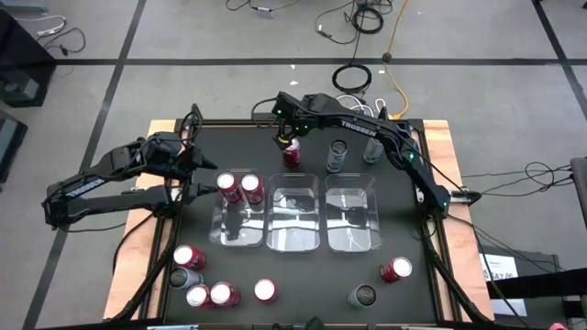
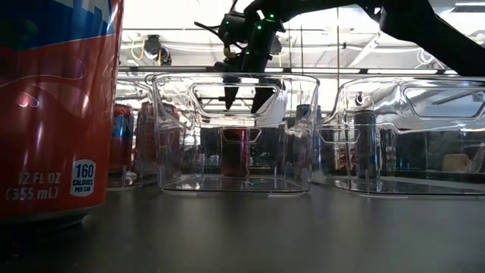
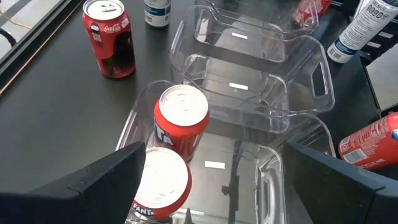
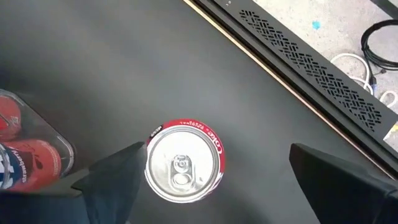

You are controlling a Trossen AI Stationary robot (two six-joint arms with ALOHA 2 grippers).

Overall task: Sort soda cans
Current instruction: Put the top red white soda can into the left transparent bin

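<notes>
A red soda can (image 4: pixel 183 160) stands upright on its base on the dark table, beyond the middle clear bin (image 1: pixel 292 220). My right gripper (image 4: pixel 217 149) hangs open above this can (image 1: pixel 291 152), one finger to each side, clear of it (image 2: pixel 244 95). Two red cans (image 3: pixel 180 118) (image 3: pixel 160 183) stand inside the left bin (image 1: pixel 240 215). My left gripper (image 3: pixel 214 155) is open above that bin's left end (image 1: pixel 200 172) and holds nothing.
Two silver cans (image 1: pixel 337 158) (image 1: pixel 371 147) stand at the far right. Several red and dark cans (image 1: pixel 197 280) cluster at the near left, with two more (image 1: pixel 396 269) (image 1: pixel 363 296) at the near right. The right bin (image 1: pixel 351 218) adjoins the middle one.
</notes>
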